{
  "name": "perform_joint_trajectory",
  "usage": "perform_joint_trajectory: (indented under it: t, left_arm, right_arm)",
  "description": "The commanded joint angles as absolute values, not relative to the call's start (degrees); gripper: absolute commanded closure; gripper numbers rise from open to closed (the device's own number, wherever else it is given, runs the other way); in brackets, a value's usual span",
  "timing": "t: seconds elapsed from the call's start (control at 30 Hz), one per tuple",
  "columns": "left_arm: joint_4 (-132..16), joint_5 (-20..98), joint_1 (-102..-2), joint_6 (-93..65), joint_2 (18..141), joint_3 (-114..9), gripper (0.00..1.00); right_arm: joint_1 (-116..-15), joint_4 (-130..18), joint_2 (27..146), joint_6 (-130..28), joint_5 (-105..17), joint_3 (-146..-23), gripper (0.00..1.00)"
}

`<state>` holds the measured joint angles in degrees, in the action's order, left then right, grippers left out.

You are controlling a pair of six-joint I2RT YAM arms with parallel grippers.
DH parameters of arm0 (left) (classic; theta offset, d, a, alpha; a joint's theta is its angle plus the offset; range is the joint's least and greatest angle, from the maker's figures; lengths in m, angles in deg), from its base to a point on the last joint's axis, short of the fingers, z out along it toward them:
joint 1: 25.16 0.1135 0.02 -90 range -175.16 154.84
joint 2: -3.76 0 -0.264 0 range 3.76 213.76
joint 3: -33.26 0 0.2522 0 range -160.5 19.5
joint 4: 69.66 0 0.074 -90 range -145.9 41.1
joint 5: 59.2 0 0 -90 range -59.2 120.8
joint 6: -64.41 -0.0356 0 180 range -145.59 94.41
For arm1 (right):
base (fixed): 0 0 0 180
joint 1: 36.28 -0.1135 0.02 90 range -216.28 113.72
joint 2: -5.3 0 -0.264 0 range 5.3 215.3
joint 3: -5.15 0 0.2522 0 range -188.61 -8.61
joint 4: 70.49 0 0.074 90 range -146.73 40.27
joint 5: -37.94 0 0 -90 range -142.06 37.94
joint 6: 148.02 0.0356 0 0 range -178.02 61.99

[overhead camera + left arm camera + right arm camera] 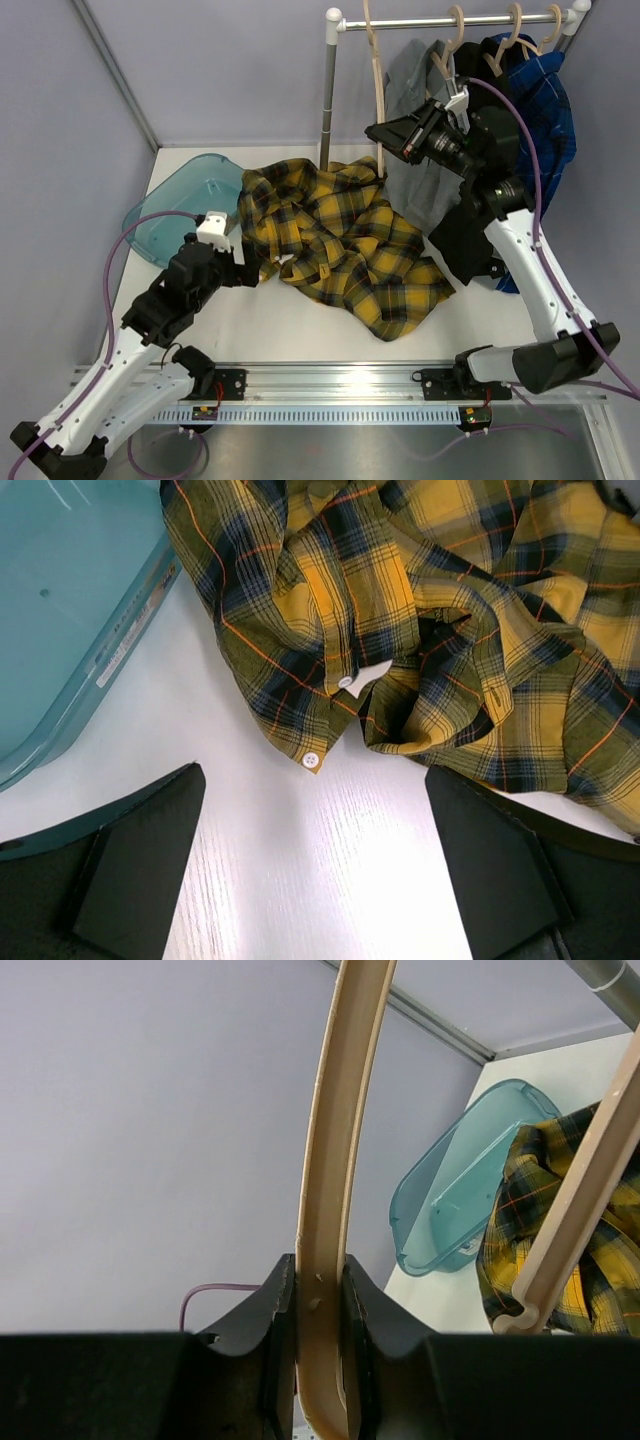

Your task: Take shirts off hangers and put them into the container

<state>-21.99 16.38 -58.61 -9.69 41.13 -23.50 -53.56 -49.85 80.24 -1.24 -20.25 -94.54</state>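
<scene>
Yellow shirt (340,240): off its hanger, crumpled flat on bench (300,330). Long axis diagonal, from the far-left end at the container (185,200) rim toward near-right; the shirt lies outside the container. Left claw (248,268): jaws wide apart, empty, well above the bench just short of the shirt's buttoned edge. Right claw (318,1305): clamped on a bare hanger (330,1140), long arm near-upright, at the rail (450,20).

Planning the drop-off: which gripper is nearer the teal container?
Left. The left gripper is open beside the container; the right gripper clamps a hanger at the rail.
</scene>
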Motion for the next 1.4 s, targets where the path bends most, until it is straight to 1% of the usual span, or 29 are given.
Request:
perform_joint_trajectory:
  t: [0.0, 0.33, 0.53, 0.77, 0.8, 0.9, 1.0, 1.03, 1.1, 1.13, 1.17, 1.23, 1.27, 1.33, 1.37]
  left_arm:
    - [-25.0, 15.2, -58.8, -10.7, 40.1, -23.5, 0.01]
    - [-24.8, 15.7, -58.8, -10.9, 40.3, -23.3, 0.01]
    - [-24.8, 15.4, -58.7, -11.0, 40.9, -23.3, 0.01]
    - [-24.8, 15.4, -58.7, -11.0, 41.0, -23.2, 0.01]
    - [-24.8, 15.5, -58.7, -11.1, 41.2, -23.2, 0.01]
    - [-24.7, 15.5, -58.7, -10.9, 41.6, -23.2, 0.01]
    - [-24.8, 15.5, -58.7, -10.7, 41.6, -23.1, 0.01]
    - [-24.8, 15.6, -58.7, -10.7, 41.6, -23.1, 0.01]
    - [-24.8, 15.8, -58.7, -10.7, 41.6, -23.1, 0.01]
    - [-24.8, 15.9, -58.7, -10.8, 41.9, -23.1, 0.01]
    - [-24.8, 16.1, -58.8, -10.8, 42.3, -23.1, 0.01]
    - [-25.0, 16.6, -58.7, -10.6, 43.1, -23.4, 0.01]
    - [-25.0, 16.7, -58.8, -10.6, 43.7, -24.0, 0.01]
    - [-25.0, 17.0, -58.8, -10.7, 46.3, -25.0, 0.01]
    - [-24.9, 17.3, -58.8, -10.4, 47.3, -26.3, 0.01]
  right_arm:
    - [-52.5, -60.3, 83.3, 3.5, -13.6, -97.2, 1.00]
    - [-49.9, -72.5, 89.4, 9.4, -12.9, -93.3, 1.00]
    - [-49.6, -71.2, 91.2, 9.0, -13.1, -93.1, 1.00]
    - [-49.6, -69.7, 89.5, 8.9, -13.5, -89.0, 1.00]
    - [-49.6, -69.1, 89.1, 8.7, -13.6, -88.9, 0.99]
    - [-49.6, -67.0, 88.3, 7.4, -13.4, -88.9, 0.93]
    - [-49.6, -64.1, 87.2, 4.8, -14.5, -89.0, 0.84]
    - [-49.6, -62.4, 86.5, 3.3, -14.9, -89.1, 0.73]
    - [-49.6, -60.0, 85.7, 1.5, -15.6, -89.3, 0.61]
    - [-49.6, -58.8, 85.4, -0.5, -15.8, -89.8, 0.52]
    - [-49.6, -57.4, 84.2, -1.7, -16.2, -90.2, 0.35]
    - [-49.6, -50.6, 83.0, -6.4, -17.7, -92.3, 0.20]
    - [-49.6, -48.6, 81.7, -8.1, -18.4, -93.0, 0.09]
    - [-49.6, -42.9, 79.8, -13.3, -20.1, -94.4, 0.02]
    - [-49.6, -40.8, 77.8, -15.0, -20.8, -95.0, 0.01]
